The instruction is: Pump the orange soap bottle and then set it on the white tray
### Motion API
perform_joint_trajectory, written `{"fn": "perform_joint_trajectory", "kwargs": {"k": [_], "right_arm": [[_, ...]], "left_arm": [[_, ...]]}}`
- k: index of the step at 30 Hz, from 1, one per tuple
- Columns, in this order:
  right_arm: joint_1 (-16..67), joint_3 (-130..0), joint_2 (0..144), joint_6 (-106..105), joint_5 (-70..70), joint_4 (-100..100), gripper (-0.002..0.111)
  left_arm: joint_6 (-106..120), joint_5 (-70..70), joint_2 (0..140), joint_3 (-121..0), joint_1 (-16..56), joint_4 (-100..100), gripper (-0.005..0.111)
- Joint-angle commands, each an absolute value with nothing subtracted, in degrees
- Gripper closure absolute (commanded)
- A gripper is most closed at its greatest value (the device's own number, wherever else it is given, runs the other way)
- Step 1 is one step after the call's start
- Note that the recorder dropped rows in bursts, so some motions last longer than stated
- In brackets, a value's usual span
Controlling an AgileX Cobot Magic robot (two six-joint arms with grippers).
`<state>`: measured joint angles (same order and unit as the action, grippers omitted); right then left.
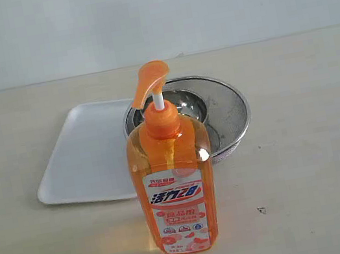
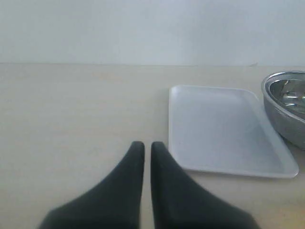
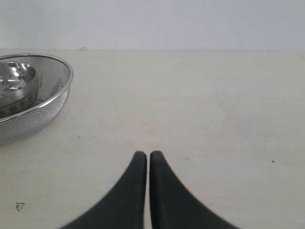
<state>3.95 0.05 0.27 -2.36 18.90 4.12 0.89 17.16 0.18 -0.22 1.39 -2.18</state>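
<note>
Upright orange soap bottle beside white tray (pump raised)

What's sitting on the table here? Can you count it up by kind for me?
Soap bottle: 1
Tray: 1
Steel bowl: 1
Mesh strainer: 1
Total: 4

The near corner of the white tray is hidden by the orange soap bottle. The small print on its label cannot be read.
</note>
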Motion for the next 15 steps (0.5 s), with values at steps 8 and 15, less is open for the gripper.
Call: {"fn": "perform_joint_trajectory", "kwargs": {"k": [8, 15], "right_arm": [[3.96, 0.00, 0.00, -2.47, 18.41, 4.21, 0.108], [3.96, 0.00, 0.00, -2.47, 17.74, 3.95, 0.108]], "left_arm": [[1.14, 17.14, 0.00, 0.00, 1.20, -2.30, 0.102], [1.14, 17.14, 0.00, 0.00, 1.20, -2.30, 0.102]]}}
